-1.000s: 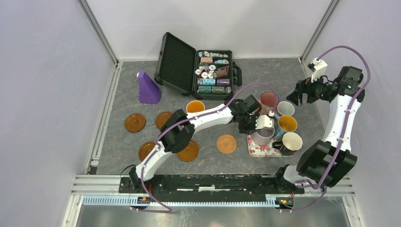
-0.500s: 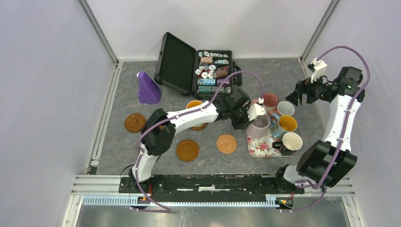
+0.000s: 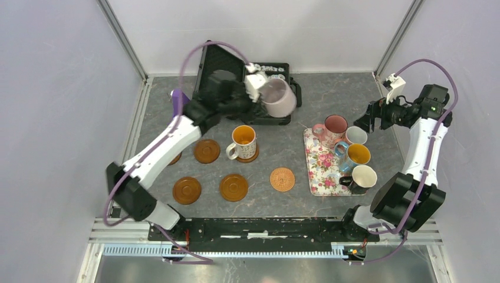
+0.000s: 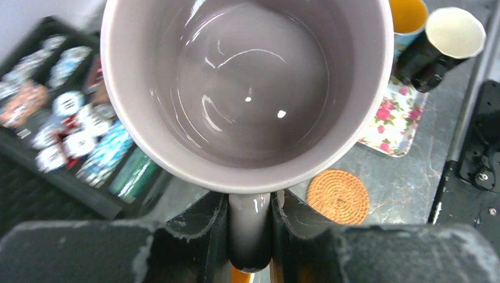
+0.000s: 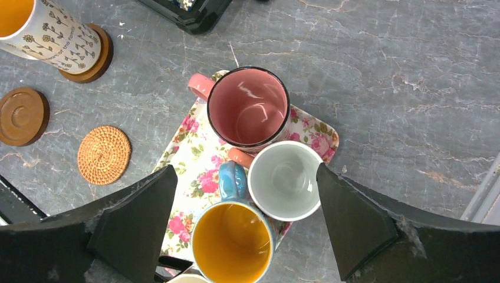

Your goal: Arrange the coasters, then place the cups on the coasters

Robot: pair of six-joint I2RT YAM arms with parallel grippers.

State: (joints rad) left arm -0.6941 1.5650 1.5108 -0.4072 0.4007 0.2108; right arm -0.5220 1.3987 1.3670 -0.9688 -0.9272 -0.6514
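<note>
Table [image 3: 354, 94]: L jaws grip lilac cup [image 3: 278, 97], now off tray [image 3: 319, 171], prob. over case [image 3: 206, 62]; R jaws wide, empty.

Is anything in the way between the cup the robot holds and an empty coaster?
Nothing visible. The left gripper holds the lilac cup in the air; the brown coaster lies bare, with the flowered cup standing beside it.
</note>
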